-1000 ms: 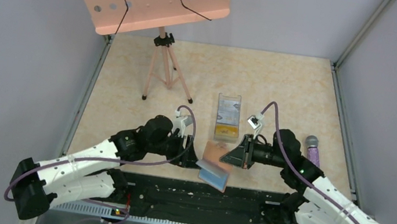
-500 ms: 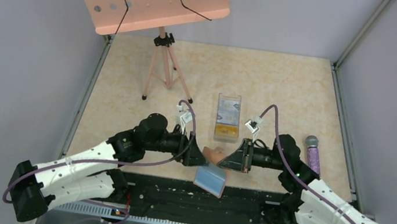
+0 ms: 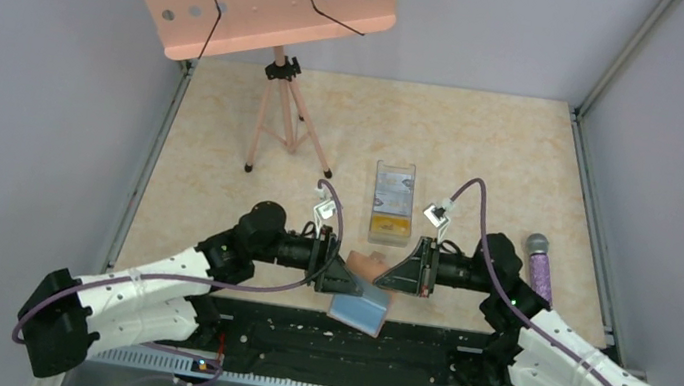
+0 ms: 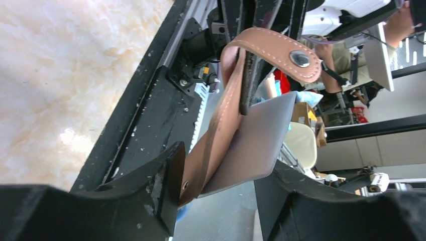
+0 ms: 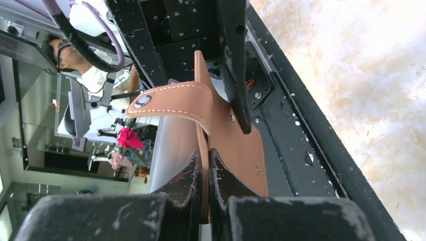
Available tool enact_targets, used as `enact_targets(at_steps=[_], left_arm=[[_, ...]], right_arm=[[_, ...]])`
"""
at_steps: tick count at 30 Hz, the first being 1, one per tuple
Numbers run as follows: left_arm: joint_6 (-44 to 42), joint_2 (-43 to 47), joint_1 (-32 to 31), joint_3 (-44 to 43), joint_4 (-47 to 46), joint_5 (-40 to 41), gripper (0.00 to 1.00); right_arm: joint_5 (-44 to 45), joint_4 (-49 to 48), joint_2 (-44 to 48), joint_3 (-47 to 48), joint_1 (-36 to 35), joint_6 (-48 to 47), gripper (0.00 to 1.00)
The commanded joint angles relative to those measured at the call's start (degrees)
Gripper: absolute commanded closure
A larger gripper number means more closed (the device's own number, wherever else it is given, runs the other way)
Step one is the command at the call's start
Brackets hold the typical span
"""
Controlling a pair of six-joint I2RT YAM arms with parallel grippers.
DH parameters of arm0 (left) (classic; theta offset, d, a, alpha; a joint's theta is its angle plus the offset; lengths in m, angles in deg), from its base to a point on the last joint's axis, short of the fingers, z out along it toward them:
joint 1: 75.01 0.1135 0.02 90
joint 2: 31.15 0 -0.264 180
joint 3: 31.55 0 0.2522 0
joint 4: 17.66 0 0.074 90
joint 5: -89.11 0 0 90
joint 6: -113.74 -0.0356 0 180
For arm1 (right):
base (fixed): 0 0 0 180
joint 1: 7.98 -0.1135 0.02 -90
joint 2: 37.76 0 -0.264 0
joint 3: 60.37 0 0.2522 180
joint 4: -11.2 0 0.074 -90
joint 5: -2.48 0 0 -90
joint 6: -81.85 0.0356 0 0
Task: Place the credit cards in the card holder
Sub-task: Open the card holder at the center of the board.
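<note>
The card holder [image 3: 362, 295], brown with a bluish inner face, hangs splayed open above the table's near edge between both grippers. My right gripper [image 5: 205, 197] is shut on its brown leaf [image 5: 241, 145], and the snap tab [image 5: 168, 103] curls over to the left. My left gripper [image 4: 221, 173] is open, with both leaves between its fingers. The brown leaf [image 4: 221, 125] rests against the left finger [image 4: 168, 186]. The grey leaf [image 4: 256, 140] ends just short of the right finger. The credit cards [image 3: 390, 222], yellow-orange and pale, lie in a clear box behind.
The clear plastic box [image 3: 396, 172] sits mid-table just behind the grippers. A purple microphone [image 3: 540, 262] lies to the right by my right arm. A pink music stand [image 3: 275, 103] on a tripod stands at the back left. The black base rail [image 3: 337, 344] runs under the holder.
My left gripper has moved right to the card holder and now has its leaves between its fingers. The holder, still in my right gripper, has shifted slightly.
</note>
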Motion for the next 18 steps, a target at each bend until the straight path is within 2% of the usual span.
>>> enact_targets(at_steps=[1, 4, 6, 7, 10, 16, 18], left_arm=[[1.8, -0.1, 0.2, 0.2, -6.8, -3.7, 0.51], [1.9, 0.6, 0.1, -0.1, -5.6, -3.0, 0.8], [1.4, 1.4, 0.2, -0.5, -3.6, -2.1, 0.96], [0.9, 1.9, 0.2, -0.9, -1.8, -1.1, 1.0], [-0.3, 3.7, 0.2, -3.6, 6.1, 2.1, 1.0], [-2.9, 6.3, 0.3, -8.7, 22.8, 5.4, 1.0], [-3.6, 6.4, 0.3, -9.9, 26.7, 6.1, 1.0]], right_arm=[[0.6, -3.9, 0.0, 0.3, 0.4, 2.1, 1.0], [1.2, -4.0, -0.4, 0.3, 0.4, 2.8, 1.0], [2.2, -3.3, -0.2, 0.5, 0.4, 3.0, 0.95], [3.3, -2.2, 0.1, 0.7, 0.4, 2.7, 0.92], [8.8, 5.7, 0.5, 2.5, 0.4, 0.7, 0.83], [17.7, 16.7, 1.3, 7.1, 0.4, -2.2, 0.47], [19.6, 20.8, 1.3, 9.7, 0.4, -4.3, 0.39]])
